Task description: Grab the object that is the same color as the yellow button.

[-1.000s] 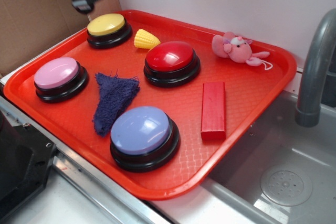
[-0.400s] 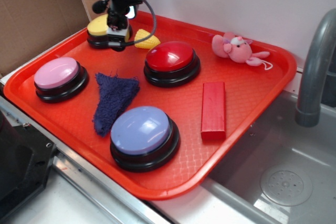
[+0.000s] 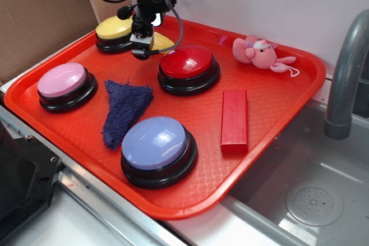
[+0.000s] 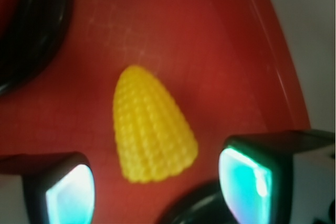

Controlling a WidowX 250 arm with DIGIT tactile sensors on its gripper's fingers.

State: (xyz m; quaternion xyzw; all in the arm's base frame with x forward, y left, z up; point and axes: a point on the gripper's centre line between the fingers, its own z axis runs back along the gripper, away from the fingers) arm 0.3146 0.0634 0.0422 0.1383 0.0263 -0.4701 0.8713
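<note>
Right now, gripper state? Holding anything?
Gripper: jaws open, holding nothing, one on each side of the yellow corn toy on the tray.

Moved from the tray's far left corner, where only the gripper (image 3: 142,50) tip showed a second ago, down and rightward across the yellow button (image 3: 115,27). Now hanging over the yellow corn toy (image 3: 163,42), hiding only its left part in the exterior view, whereas a moment ago covering the button's right side. Framed between spread fingers (image 4: 68,192) in the wrist view.
</note>
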